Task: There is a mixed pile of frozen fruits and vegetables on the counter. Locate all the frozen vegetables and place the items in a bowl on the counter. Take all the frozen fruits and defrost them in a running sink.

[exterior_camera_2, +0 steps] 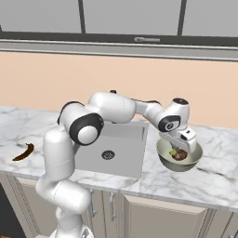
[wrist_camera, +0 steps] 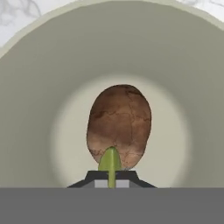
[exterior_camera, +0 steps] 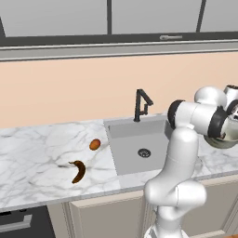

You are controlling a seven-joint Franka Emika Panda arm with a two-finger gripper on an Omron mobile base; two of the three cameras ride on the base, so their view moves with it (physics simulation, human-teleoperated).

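Green piece [wrist_camera: 110,161] pinched in tool [wrist_camera: 111,178] (over brown ball [wrist_camera: 119,124]).

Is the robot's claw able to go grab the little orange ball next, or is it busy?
Probably not right away. The claw is shut on the green piece over the bowl, beside the brown ball. The orange ball lies uncovered on the counter across the sink.

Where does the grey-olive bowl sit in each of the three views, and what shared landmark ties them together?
Left base view: the bowl peeks out at the right edge, mostly behind the arm.
Right base view: right of centre, on the counter beside the sink.
Hand view: its inner wall surrounds the brown ball.
Shared landmark: the white marble counter.
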